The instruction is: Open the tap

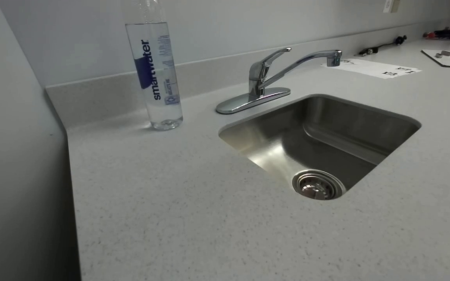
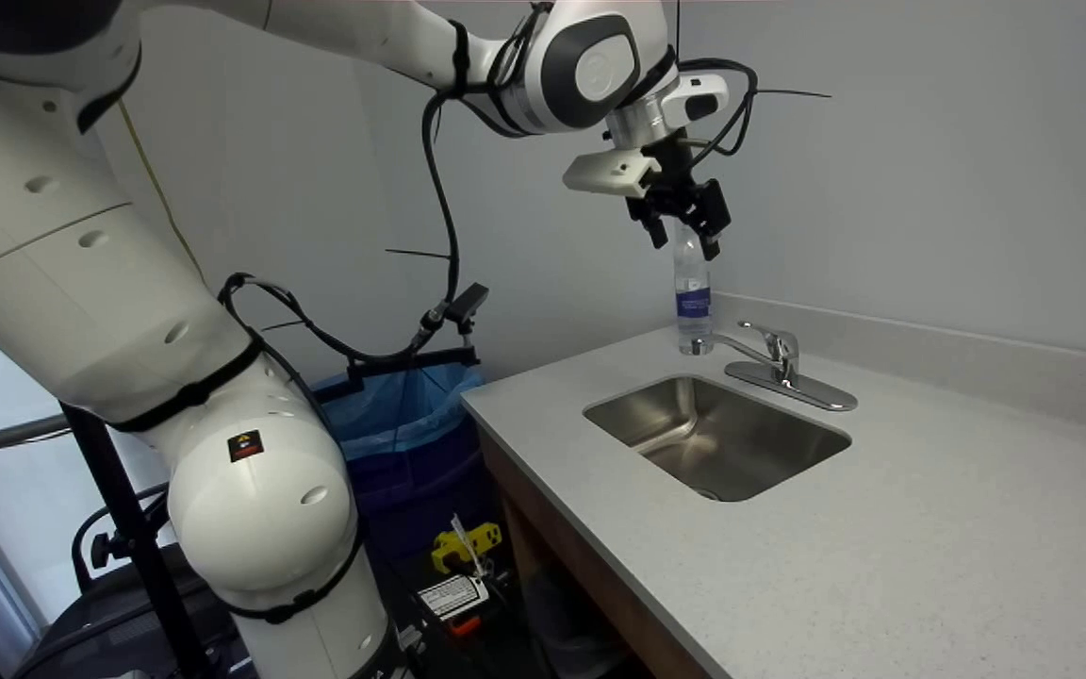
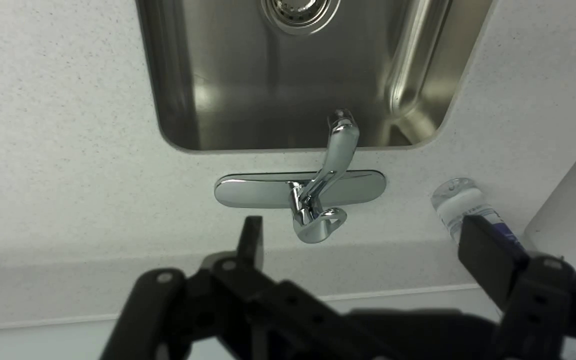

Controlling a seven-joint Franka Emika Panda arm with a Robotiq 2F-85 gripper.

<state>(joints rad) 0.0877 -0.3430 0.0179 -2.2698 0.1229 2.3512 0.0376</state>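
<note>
The chrome tap stands at the back of the sink in both exterior views (image 1: 257,80) (image 2: 781,356). Its short lever is on top, tilted up and forward, and its spout reaches over the sink. No water shows from the spout. In the wrist view the tap (image 3: 339,150) is seen from above, with its loop-shaped lever near the middle. My black gripper (image 2: 684,247) is high above the counter, over and beyond the sink area, apart from the tap. In the wrist view the gripper (image 3: 363,222) has its fingers wide apart with nothing held; the lever appears between them.
A tall water bottle (image 1: 158,78) stands on the counter beside the tap, also in the wrist view (image 3: 460,205), partly behind a finger. The steel sink (image 2: 713,443) is sunk into the counter. A backsplash (image 1: 205,76) and wall run behind. Papers (image 1: 377,68) lie farther along.
</note>
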